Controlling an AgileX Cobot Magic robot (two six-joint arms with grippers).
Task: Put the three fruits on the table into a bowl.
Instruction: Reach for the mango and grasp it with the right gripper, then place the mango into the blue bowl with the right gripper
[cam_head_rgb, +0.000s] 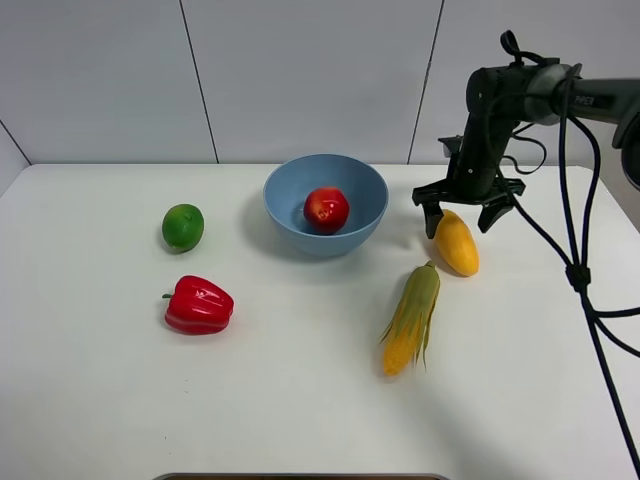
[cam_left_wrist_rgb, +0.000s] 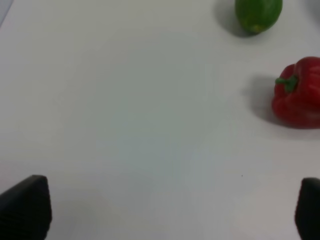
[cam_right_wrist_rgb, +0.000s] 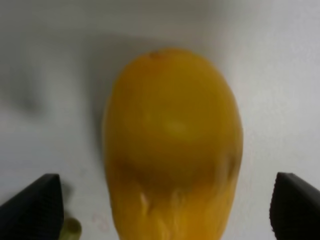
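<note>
Right gripper (cam_head_rgb: 460, 222), fingers (cam_head_rgb: 432, 222) spread wide and holding nothing, poised over the far end of the yellow mango (cam_head_rgb: 458, 250), which lies on the white table (cam_head_rgb: 100, 400) just right of the light-blue bowl (cam_head_rgb: 285, 218).

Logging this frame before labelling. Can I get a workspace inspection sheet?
Surface: white table, plain and flat.
Job's things: apple inside the blue bowl; mango on the table right of the bowl; lime on the table left of it.
Clutter: red bell pepper in front of the lime; corn cob close beside the mango.
Grippers: right gripper open, straddling the mango; left gripper open over bare table, shown only in its wrist view.
Cables: black cables hang at the right, away from the objects.
Surroundings: grey panelled wall; nothing else seen.
</note>
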